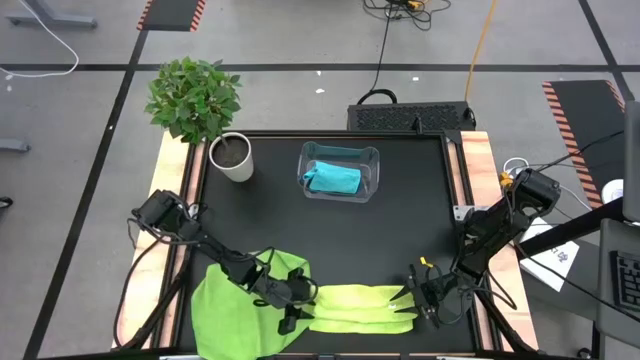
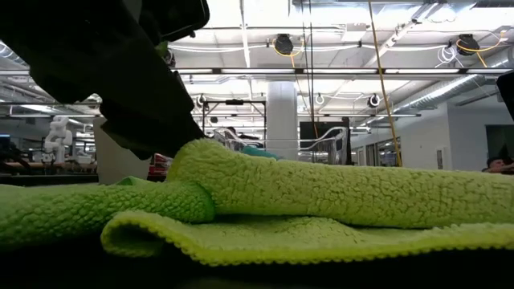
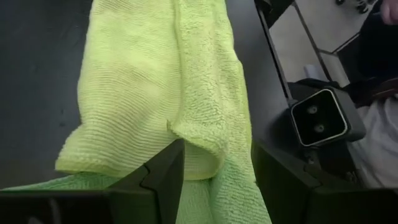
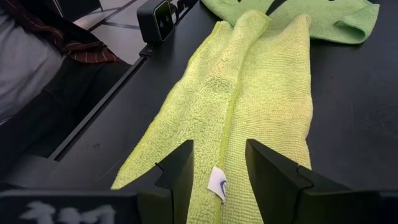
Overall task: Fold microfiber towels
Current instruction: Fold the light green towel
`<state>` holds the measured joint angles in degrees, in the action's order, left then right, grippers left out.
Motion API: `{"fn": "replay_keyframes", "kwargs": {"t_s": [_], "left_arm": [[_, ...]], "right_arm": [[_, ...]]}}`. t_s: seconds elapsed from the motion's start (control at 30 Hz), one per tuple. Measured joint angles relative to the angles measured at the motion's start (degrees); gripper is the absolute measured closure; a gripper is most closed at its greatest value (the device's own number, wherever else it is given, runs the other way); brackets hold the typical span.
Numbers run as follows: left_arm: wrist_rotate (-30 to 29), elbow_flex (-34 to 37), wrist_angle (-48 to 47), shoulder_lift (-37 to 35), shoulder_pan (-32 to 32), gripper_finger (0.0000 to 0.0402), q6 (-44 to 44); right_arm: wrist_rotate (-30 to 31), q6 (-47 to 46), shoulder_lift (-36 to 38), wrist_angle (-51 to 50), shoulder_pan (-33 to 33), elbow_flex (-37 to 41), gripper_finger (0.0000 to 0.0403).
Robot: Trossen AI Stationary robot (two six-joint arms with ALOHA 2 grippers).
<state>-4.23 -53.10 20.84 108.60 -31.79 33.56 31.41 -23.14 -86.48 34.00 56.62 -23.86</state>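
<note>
A pale yellow-green towel (image 1: 360,305) lies stretched in a long, bunched strip along the table's near edge. My left gripper (image 1: 298,308) is open over its left end and my right gripper (image 1: 412,302) over its right end. A bright green towel (image 1: 232,300) lies spread flat on the table under my left arm, at the near left. A turquoise towel (image 1: 333,178) sits crumpled inside the clear plastic bin (image 1: 372,160) at the far middle. My left gripper has the towel's bunched left end (image 3: 208,146) under its two fingers, several layers with a fold showing. The fingers slant down from the table's left and lie along the strip. That end is raised off the table (image 2: 201,164). My right gripper has the towel's right end (image 4: 221,158), where the white label (image 4: 217,183) is sewn, under its two fingers. The fingers slant down from the table's right, along the strip. The strip runs away from them, fairly straight; a lower layer (image 2: 321,245) rests on the table.
A white pot (image 1: 232,157) with a leafy plant stands at the far left. The black mat (image 1: 400,230) lies bare between the bin and the towels. A person sits just beyond the table's near edge (image 4: 37,56).
</note>
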Motion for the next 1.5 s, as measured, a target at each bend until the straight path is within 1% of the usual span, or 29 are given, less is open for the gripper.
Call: {"fn": "replay_keyframes", "kwargs": {"t_s": [0.27,0.37,0.47,0.57,0.67,0.7,0.73,0.83,0.93,1.07,1.13,1.2,1.3,1.37,1.5], "left_arm": [[-1.74,0.02,0.85,0.91,-0.07,0.0214,-0.08],[-2.18,-0.01,1.82,2.44,-0.09,0.0229,0.46],[-1.37,0.0,4.26,3.78,-0.09,0.0265,0.43],[-1.4,0.0,4.77,3.89,-0.25,0.0313,-1.1],[-1.8,0.0,5.54,3.63,-1.45,0.0373,-5.54],[-1.71,0.0,6.18,3.46,-2.0,0.0386,-7.43],[-1.32,0.0,7.29,3.35,-2.54,0.0391,-9.26],[-0.55,-0.02,9.36,3.31,-4.18,0.0388,-13.27],[-0.32,-0.02,10.52,3.32,-5.36,0.0394,-14.42],[-0.42,-0.02,9.09,3.32,-6.43,0.0393,-16.08],[-1.8,-0.02,7.13,3.32,-6.65,0.039,-16.98],[-1.98,-0.02,5.3,3.32,-6.59,0.0391,-16.96],[-2.18,-0.02,4.74,3.32,-5.91,0.0397,-16.96],[-2.19,-0.02,5.11,3.32,-5.43,0.0397,-17.27],[-1.86,-0.02,6.25,3.32,-4.85,0.0375,-18.07]], "right_arm": [[-0.01,0.02,0.0,-0.02,0.0,0.0,0.0266],[-0.01,0.03,0.0,-0.05,0.0,0.02,0.0266],[0.01,0.04,0.0,-0.02,0.0,0.3,0.0266],[0.0,-0.12,-0.02,0.31,0.0,0.81,0.0266],[-0.01,-0.31,-0.02,1.28,0.0,1.76,0.0266],[0.01,-0.84,-0.02,1.68,0.0,2.09,0.0266],[0.03,-1.49,-0.02,1.88,0.0,2.41,0.0266],[0.25,-3.6,-0.02,2.52,0.0,3.38,0.0266],[0.43,-4.81,-0.02,2.61,0.0,4.07,0.0266],[1.46,-4.32,-0.02,3.1,0.0,4.15,0.0266],[1.78,-3.41,-0.02,4.39,0.0,4.15,0.0266],[1.63,-2.87,-0.02,5.73,-0.02,4.15,0.0266],[1.61,-1.84,-0.02,6.08,-0.09,4.15,0.0266],[1.61,-2.74,-0.02,6.1,-0.82,4.15,0.0266],[1.6,-5.74,-0.02,6.01,-2.69,4.15,0.0266]]}}
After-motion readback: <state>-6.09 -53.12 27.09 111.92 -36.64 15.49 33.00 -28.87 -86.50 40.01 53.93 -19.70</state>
